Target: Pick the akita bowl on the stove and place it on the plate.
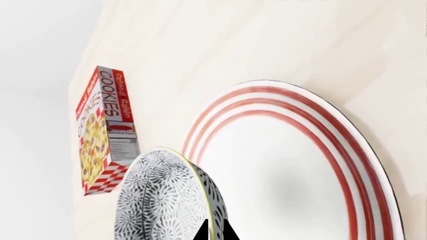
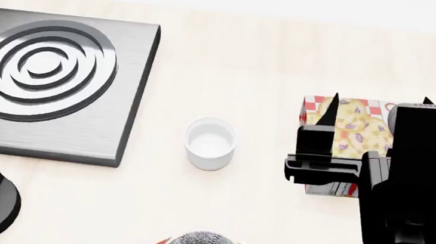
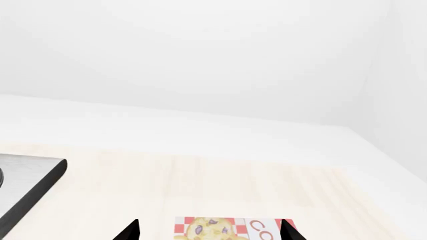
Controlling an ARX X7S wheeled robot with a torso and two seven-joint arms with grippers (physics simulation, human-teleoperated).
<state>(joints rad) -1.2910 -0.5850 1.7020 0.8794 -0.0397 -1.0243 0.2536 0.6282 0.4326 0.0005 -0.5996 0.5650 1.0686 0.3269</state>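
The left end effector (image 1: 212, 231) is gripping the akita bowl (image 1: 167, 200) by its rim, fingers clamped on the wall, so the bowl is hanging tilted just above the plate (image 1: 347, 150), seemingly being lowered for placement; the stove (image 2: 49, 85) is sitting bare on the tabletop (image 2: 240, 58); the right end effector (image 3: 208, 231) is idling with fingers apart over the cookie box (image 2: 350, 123), well clear; a white cup (image 2: 210, 142) is standing between stove and box.
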